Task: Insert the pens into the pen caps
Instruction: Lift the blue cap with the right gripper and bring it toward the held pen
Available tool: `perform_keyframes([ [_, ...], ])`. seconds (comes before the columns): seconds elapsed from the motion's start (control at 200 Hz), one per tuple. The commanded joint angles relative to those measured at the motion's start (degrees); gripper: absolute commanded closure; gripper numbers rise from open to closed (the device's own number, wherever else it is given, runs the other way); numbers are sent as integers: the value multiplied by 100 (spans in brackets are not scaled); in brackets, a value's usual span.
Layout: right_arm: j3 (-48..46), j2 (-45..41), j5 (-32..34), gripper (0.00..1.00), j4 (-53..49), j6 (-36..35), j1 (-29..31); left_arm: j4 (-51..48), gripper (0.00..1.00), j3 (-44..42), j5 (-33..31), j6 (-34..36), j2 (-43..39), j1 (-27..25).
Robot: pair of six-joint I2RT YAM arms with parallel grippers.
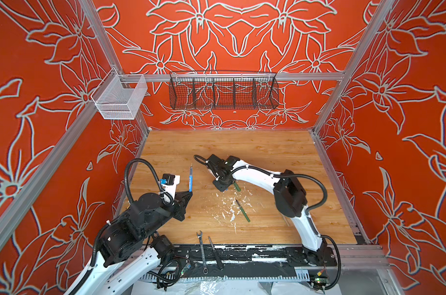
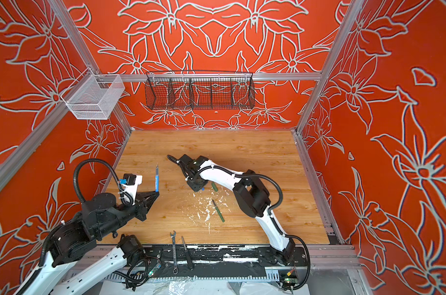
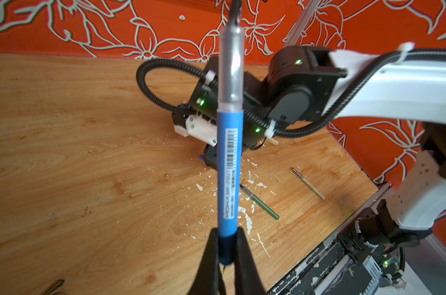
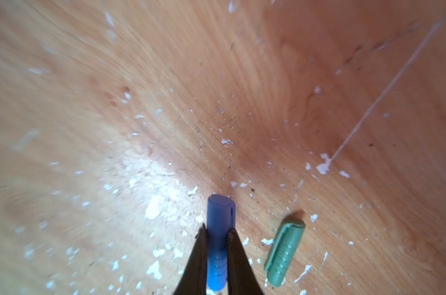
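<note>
My left gripper (image 3: pixel 227 245) is shut on the rear end of the blue pen (image 3: pixel 229 166), which is held above the wooden table with its dark tip pointing toward the back wall; both top views show the blue pen (image 1: pixel 190 178) (image 2: pixel 156 178). My right gripper (image 4: pixel 218 235) is down at the table, shut on the blue pen cap (image 4: pixel 219 212). The green pen cap (image 4: pixel 284 252) lies loose right beside it. A green pen (image 1: pixel 243 210) (image 2: pixel 218 210) lies on the table nearer the front. A tan pen (image 3: pixel 308 184) lies beside the right arm.
White paint flecks are scattered over the table's middle (image 1: pixel 229 209). A silver wrench (image 1: pixel 202 251) and a slim black tool (image 1: pixel 215 252) lie across the front edge. A black wire basket (image 1: pixel 223 93) and a white mesh basket (image 1: pixel 120 98) hang on the walls.
</note>
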Motion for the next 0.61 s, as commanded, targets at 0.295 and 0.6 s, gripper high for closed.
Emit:
perform_keyframes([
  [0.295, -3560, -3150, -2145, 96, 3423, 1017, -944, 678, 100, -236, 896, 155, 485, -32],
  [0.6, -5180, -5147, -2762, 97, 5097, 1659, -1417, 1401, 100, -473, 1609, 338, 797, -142],
])
